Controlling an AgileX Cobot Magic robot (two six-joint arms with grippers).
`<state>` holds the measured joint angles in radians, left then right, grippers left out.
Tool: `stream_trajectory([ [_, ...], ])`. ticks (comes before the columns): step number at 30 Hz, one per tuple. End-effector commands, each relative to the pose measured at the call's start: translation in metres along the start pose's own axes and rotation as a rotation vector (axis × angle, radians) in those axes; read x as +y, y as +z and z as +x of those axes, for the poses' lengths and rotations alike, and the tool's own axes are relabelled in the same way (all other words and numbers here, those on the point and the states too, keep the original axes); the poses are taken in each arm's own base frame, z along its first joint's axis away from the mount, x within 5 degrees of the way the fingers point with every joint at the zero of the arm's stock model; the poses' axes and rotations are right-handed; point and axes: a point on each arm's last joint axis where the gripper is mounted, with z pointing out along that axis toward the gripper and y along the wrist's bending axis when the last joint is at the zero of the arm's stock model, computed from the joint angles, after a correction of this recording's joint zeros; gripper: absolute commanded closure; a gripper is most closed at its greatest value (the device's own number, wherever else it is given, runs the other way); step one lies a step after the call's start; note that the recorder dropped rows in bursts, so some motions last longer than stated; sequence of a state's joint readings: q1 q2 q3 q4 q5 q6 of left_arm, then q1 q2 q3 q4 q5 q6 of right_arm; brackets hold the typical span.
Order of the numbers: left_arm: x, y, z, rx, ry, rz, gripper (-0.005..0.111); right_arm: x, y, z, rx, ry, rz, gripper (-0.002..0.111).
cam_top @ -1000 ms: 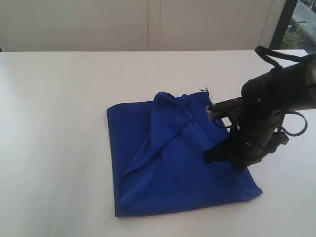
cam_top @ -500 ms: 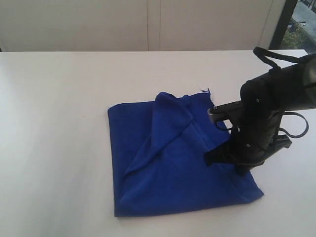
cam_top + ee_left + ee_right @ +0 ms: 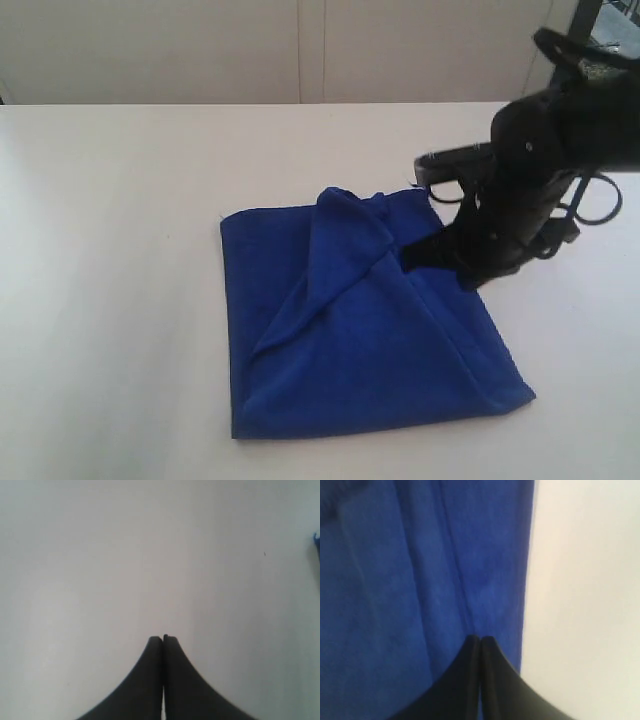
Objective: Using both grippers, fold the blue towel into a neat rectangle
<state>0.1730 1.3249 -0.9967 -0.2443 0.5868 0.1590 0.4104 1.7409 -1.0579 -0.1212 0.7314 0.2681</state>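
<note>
Towel (image 3: pixel 360 330) lies spread flat on the white surface (image 3: pixel 120 250), with the right gripper (image 3: pixel 405 258) over its far right part. The gripper's tip points down just inside the towel's right edge, close beside the folded flap. Its jaws are pressed together. Whether the tip touches the cloth or catches any of it cannot be told.

In the right wrist view the gripper (image 3: pixel 480 639) shows two tapering black fingers (image 3: pixel 462 680) meeting in a thin seam. Their tips sit over a long crease in the towel (image 3: pixel 420 580), near the straight edge where blue meets the surface (image 3: pixel 585 580).

The cloth is deep royal blue, soft and matte, with a fine nap. It is roughly four-sided, with slightly uneven edges. A flap from its far edge is turned over toward its middle, making a raised, rounded ridge. From the ridge a diagonal crease runs toward the towel's near left corner, and shallower wrinkles fan toward its near right corner.

The left gripper (image 3: pixel 162 639) hangs over bare surface (image 3: pixel 100 555), its jaws pressed together too. Only a sliver of the towel (image 3: pixel 317 545) shows in its wrist view, well apart from the tips.
</note>
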Motion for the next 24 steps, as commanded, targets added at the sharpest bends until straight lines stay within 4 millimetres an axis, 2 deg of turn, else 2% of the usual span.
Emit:
stream_trajectory([
  [1, -0.001, -0.002, 0.002, 0.001, -0.013, 0.01, 0.107, -0.006, -0.011, -0.032, -0.138, 0.027, -0.015, 0.108],
  [6, -0.001, -0.002, 0.002, 0.001, -0.013, 0.01, 0.107, -0.021, -0.001, -0.065, -0.188, 0.056, -0.007, 0.108],
  [14, -0.001, -0.002, 0.002, 0.001, -0.013, 0.01, 0.107, -0.028, 0.026, -0.11, -0.21, 0.086, -0.093, 0.108],
  [16, -0.001, -0.002, 0.002, 0.001, -0.013, 0.01, 0.107, -0.028, 0.036, -0.119, -0.21, 0.089, -0.121, 0.108],
  [19, -0.001, -0.002, 0.002, 0.001, -0.013, 0.01, 0.107, -0.025, 0.061, -0.133, -0.208, 0.07, -0.13, 0.108],
  [24, -0.001, -0.002, 0.002, 0.001, -0.013, 0.01, 0.107, -0.039, 0.093, -0.137, -0.215, 0.096, -0.11, 0.108],
])
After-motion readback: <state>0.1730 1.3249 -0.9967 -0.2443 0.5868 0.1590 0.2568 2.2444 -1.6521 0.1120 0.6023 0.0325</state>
